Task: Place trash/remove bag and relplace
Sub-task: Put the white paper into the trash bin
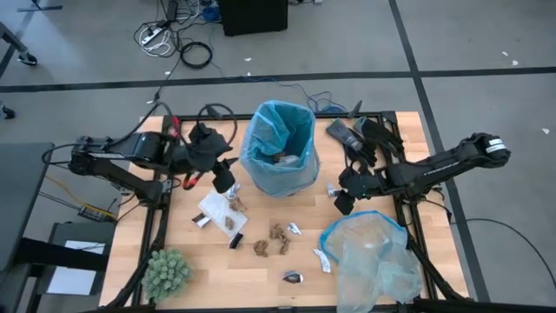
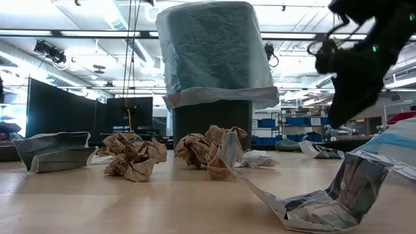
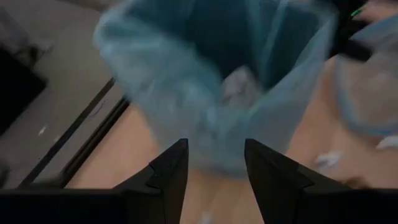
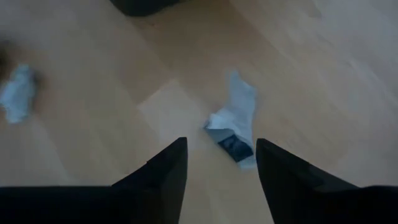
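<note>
— Both claws, what state? Left claw point(image 1: 228, 185) and right claw point(image 1: 340, 198)?
— Each stands open and holds nothing, either side of the bin.
— And the bag point(image 1: 280, 143)?
— It lines the bin; the trash point(image 1: 278, 235) lies scattered on the desk point(image 1: 261, 269) in front.

Looks past the left gripper point(image 3: 214, 165), its two dark fingers point(image 3: 171, 168) parted with nothing between them. Faces the blurred sky-blue bag point(image 3: 186, 93), open-mouthed, pale scraps of trash point(image 3: 239, 84) dim inside. Stands on the wooden worktop point(image 3: 118, 155), dark frame rail point(image 3: 74, 146) alongside, grey floor point(image 3: 56, 68) beyond.
</note>
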Robot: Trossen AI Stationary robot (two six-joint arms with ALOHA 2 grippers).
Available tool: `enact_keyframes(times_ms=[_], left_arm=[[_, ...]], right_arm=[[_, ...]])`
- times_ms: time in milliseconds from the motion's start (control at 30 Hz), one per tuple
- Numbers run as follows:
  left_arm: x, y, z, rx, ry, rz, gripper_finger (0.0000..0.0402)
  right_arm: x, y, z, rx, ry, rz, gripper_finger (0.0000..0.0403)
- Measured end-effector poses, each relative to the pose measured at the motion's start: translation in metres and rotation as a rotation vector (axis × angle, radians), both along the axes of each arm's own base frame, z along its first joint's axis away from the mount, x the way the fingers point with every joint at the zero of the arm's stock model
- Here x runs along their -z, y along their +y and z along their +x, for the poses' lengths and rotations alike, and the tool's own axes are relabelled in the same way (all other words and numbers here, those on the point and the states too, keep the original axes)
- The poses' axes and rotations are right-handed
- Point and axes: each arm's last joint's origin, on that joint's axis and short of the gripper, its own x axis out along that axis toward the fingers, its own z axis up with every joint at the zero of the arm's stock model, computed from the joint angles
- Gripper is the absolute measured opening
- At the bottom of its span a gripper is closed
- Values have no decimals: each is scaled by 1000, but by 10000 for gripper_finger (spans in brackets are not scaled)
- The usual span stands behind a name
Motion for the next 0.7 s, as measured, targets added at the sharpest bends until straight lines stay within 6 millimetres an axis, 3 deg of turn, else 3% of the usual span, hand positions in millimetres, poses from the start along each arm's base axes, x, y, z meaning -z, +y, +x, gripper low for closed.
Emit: enact_keyframes(times_ms=[333,700], left_arm=[[49,-6,-12,-82,254,-28,167],[116,-8,-18,-193,414,-115,167]], right_arm=[[40,-6,-16,16,3,-28,224],[54,-6,-18,57,-13,3,218]])
